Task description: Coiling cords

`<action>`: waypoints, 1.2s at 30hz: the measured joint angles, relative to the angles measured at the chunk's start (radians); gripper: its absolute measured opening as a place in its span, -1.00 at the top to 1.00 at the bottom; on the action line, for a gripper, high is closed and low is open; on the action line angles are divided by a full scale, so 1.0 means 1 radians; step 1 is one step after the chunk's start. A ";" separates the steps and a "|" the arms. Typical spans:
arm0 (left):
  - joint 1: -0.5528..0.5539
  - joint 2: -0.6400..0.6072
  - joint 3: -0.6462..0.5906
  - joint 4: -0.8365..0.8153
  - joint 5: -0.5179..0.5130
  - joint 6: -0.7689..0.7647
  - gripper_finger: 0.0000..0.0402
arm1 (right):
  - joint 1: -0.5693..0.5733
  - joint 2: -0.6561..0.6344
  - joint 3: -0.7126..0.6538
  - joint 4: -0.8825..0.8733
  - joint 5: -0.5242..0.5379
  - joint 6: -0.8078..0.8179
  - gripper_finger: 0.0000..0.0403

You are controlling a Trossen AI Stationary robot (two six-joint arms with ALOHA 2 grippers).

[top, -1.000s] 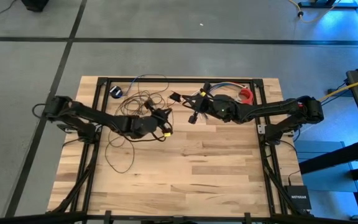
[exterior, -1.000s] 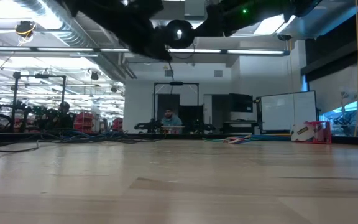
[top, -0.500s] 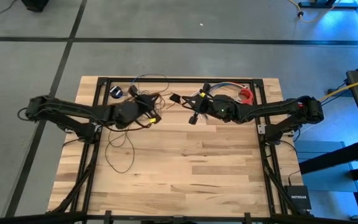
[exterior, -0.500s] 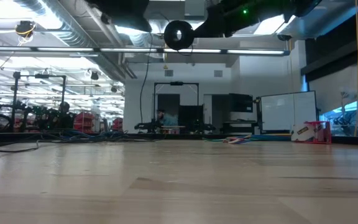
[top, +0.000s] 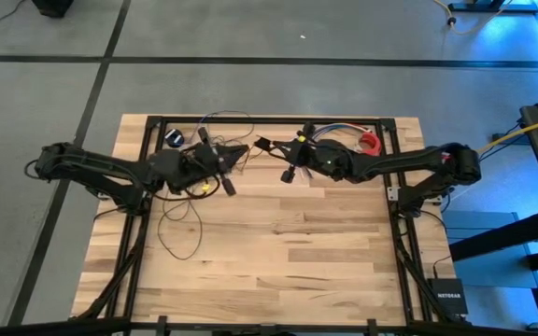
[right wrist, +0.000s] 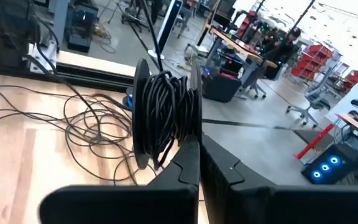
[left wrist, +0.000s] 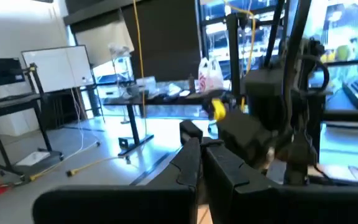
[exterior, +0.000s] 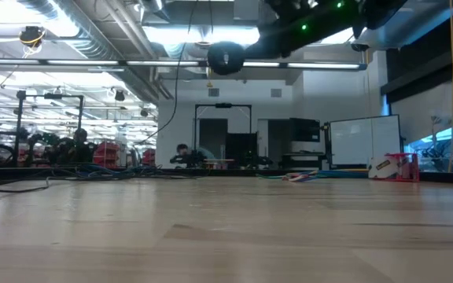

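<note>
The cord is a thin dark wire, partly wound on a black spool (right wrist: 165, 118), and the rest lies in loose loops (top: 180, 219) on the table's left side (right wrist: 86, 130). My right gripper (top: 285, 161) is shut on the spool and holds it high above the table's far middle (exterior: 225, 56). My left gripper (top: 224, 161) is just left of it and also raised. Its fingers (left wrist: 201, 163) are shut on a strand of the cord that runs to the spool (right wrist: 149, 28). My left gripper holds one strand of the cord; its own fingers hide the place of contact. The fingers point about level toward the table's right. From there one length (exterior: 177, 102) hangs slack toward the table and another (exterior: 209, 31) runs to the spool. My right gripper pinches the spool's flange (right wrist: 194, 134) at its edge between the two fingers. The fingers come about level from the table's right. The spool is lifted clear of the table and stands on edge, with its axis across the fingers.
A bundle of multicoloured wires (top: 339, 131) and a red roll (top: 370, 142) lie by the far rail. A small dark round puck (top: 176, 138) sits at the far left. A yellow cable (top: 530, 121) hangs off the right side. The bare wood of the near half (top: 278, 271) holds nothing.
My left gripper has risen, drawn back toward the table's left and far edge, and rolled. It stayed shut and drew the cord strand up, so its arm has gone out of the top of the low view. The spool has stayed in place.
</note>
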 joint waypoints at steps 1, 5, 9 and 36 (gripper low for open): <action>0.001 0.011 0.000 0.016 0.004 0.000 0.97 | -0.004 0.008 0.000 0.012 -0.002 0.000 0.97; 0.011 0.075 0.000 0.074 0.016 0.004 0.97 | -0.006 0.032 0.015 0.025 -0.008 0.018 0.97; 0.030 0.161 0.003 0.114 0.064 -0.036 0.97 | -0.004 0.042 0.038 0.025 -0.009 0.044 0.97; 0.115 0.543 0.003 0.146 0.131 -0.180 0.97 | -0.004 0.042 0.041 0.070 -0.108 0.109 0.97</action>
